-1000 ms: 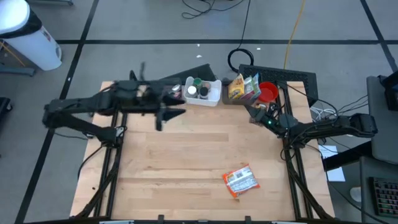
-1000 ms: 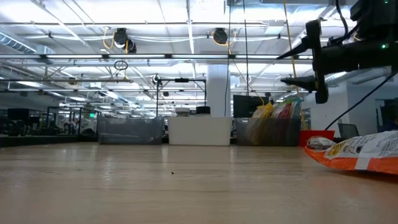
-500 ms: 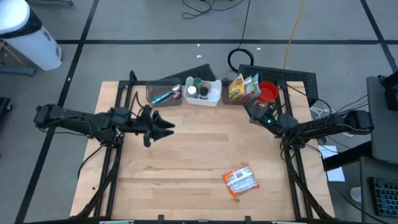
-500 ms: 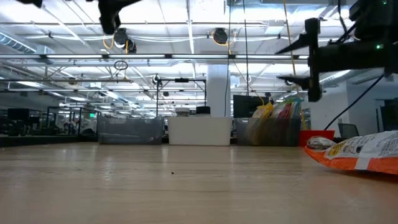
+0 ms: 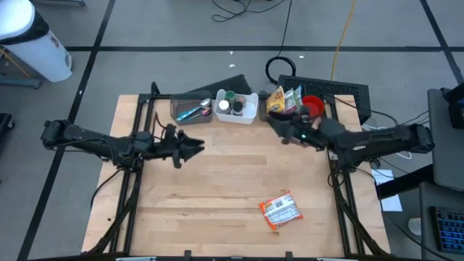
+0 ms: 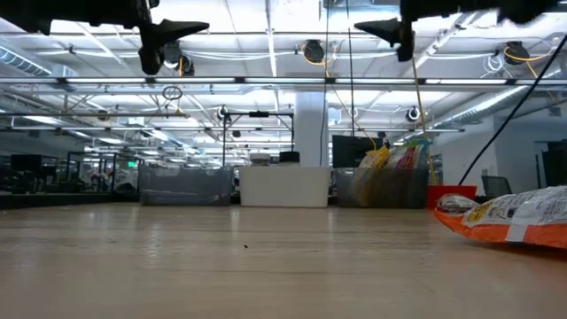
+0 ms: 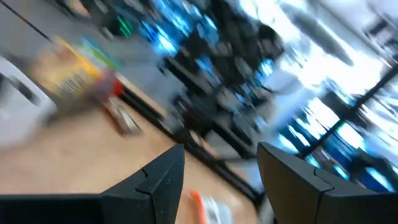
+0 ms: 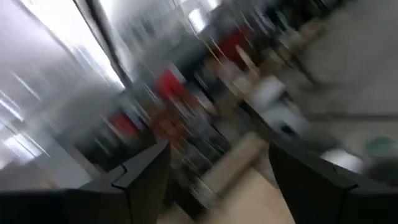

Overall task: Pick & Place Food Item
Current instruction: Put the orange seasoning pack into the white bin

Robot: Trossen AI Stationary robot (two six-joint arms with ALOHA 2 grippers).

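An orange and white snack bag [image 5: 280,212] lies flat on the wooden table near its front right; it also shows in the low view [image 6: 514,218]. My left gripper [image 5: 197,147] is open and empty, high over the table's left half, pointing toward the right edge. My right gripper [image 5: 274,128] is open and empty, high over the far right part, pointing toward the left edge. Both wrist views [image 7: 217,177] [image 8: 217,174] show a wide gap between the fingers.
Along the far edge stand a clear bin with utensils [image 5: 191,110], a white bin with small jars [image 5: 236,106], a holder with snack bags [image 5: 283,101] and a red cup [image 5: 311,108]. The middle of the table is bare wood.
My left gripper has swung from the far edge by the clear bin toward the near side, then turned to point right. My right gripper has moved toward the table's left edge and risen. The snack bag has not moved.
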